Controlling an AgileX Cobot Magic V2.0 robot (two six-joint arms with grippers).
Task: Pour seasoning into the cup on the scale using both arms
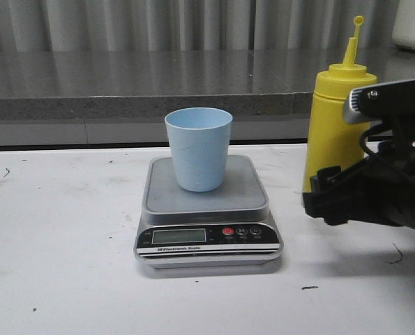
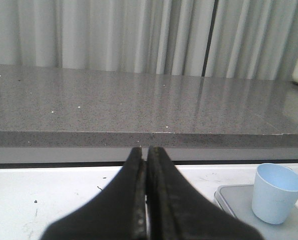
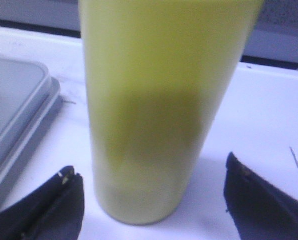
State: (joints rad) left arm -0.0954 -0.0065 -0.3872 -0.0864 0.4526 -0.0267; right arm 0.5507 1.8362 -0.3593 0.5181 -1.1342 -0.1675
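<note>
Step in hand: the approach to grasp the seasoning, judged from the layout. Nothing poured yet.

Right tool (image 3: 154,200): spread wide, holding nothing. Its two fingers (image 3: 53,205) stand either side of the seasoning bottle (image 3: 159,110), a clear gap on each side, no contact seen. The bottle stands upright on the white desk (image 1: 61,244), dead ahead between the fingers.

Left tool (image 2: 147,195): fingers pressed together, nothing between them. The cup (image 2: 275,192) sits ahead of it and off to one side, well apart.

Cup: light blue, tapered, upright on the steel platform of the scale (image 1: 207,223), which lies just beside the right tool.

Bottle: yellow, translucent; a darker band suggests contents in the lower part. In the front view the cap is on and the thin nozzle (image 1: 353,42) points up.

Next move, as I judge it: ease the right tool forward slightly, close on the bottle's body, squarely enough not to tip it.
</note>
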